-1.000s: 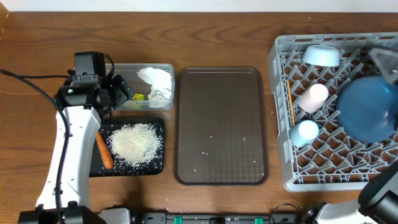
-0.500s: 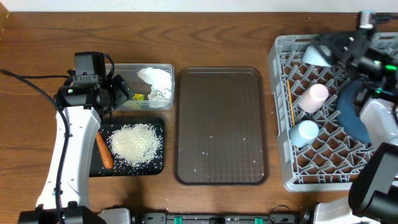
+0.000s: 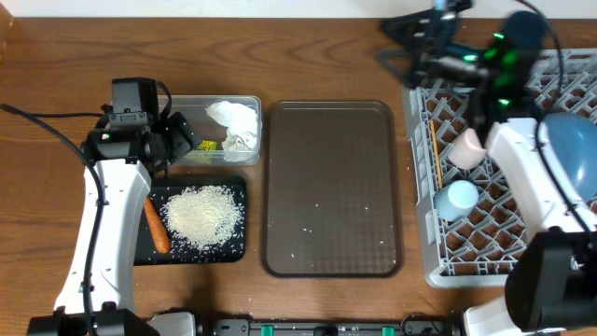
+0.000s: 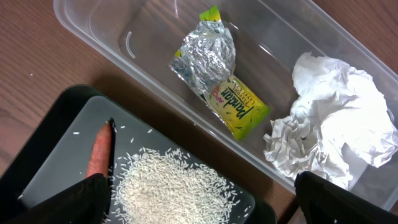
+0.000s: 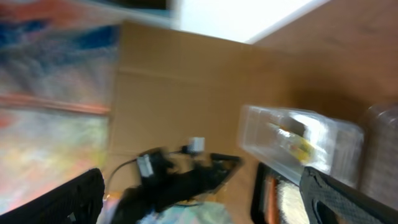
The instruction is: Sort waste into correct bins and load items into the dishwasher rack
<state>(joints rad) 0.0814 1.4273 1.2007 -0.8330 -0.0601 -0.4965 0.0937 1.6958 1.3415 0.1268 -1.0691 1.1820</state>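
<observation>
- Overhead view: left gripper (image 3: 188, 140), spread, is hovering at the tub (image 3: 191, 105) left of the brown tray (image 3: 331, 187); foil (image 4: 208, 53) and paper (image 4: 336, 118) are lying inside.
- Right gripper (image 3: 392, 40), spread, is hanging beyond the tray's far-right corner.

Robot lab (wooden table (image 3: 326, 56), cardboard (image 5: 180, 87))

Even, bright light, soft shadows; right wrist view heavily blurred, left wrist sharp.
</observation>
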